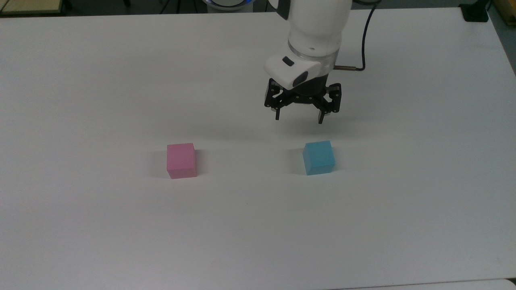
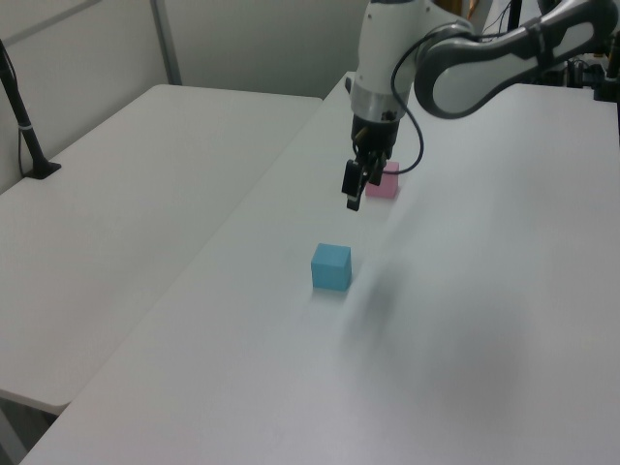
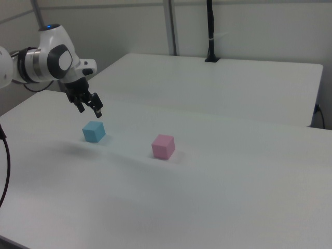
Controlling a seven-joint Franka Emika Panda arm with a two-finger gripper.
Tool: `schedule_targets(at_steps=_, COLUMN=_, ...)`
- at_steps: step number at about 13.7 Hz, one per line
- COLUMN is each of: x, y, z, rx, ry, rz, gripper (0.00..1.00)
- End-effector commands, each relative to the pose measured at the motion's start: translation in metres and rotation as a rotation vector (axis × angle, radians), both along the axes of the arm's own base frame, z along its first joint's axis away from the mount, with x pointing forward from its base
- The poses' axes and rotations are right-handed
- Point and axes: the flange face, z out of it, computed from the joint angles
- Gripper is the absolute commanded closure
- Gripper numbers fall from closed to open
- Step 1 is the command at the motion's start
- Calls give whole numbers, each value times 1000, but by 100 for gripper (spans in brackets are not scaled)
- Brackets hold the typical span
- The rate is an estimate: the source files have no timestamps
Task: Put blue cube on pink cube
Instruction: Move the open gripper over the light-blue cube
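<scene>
White tabletop (image 1: pixel 80 225) fills the top view: pink cube (image 1: pixel 181 160) left of centre, blue cube (image 1: pixel 319 157) right of centre, well apart, the pincer (image 1: pixel 299 117) spread just above it in frame. From the left view, the pincer (image 2: pixel 353 201) overlaps the pink cube (image 2: pixel 389 183). A second table (image 3: pixel 249 83) stands upper right in the right view.

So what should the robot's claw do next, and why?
Probably move over the small light-blue matte cube and lower. The open black two-finger gripper hangs empty above the white table, just short of that cube, which stands apart from the small pink matte cube.
</scene>
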Motion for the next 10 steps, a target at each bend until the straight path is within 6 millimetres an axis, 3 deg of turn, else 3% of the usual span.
schedule_targets(at_steps=1, x=18, y=26, z=-24, rx=-35, ry=-25, rz=-45, gripper=0)
schedule_targets(at_steps=4, x=27, y=46, z=-42, rx=-38, ry=-21, rz=-28, gripper=0)
schedule_targets(at_steps=10, x=30, y=63, z=-69, rx=-73, ry=-11, rz=-17, gripper=0)
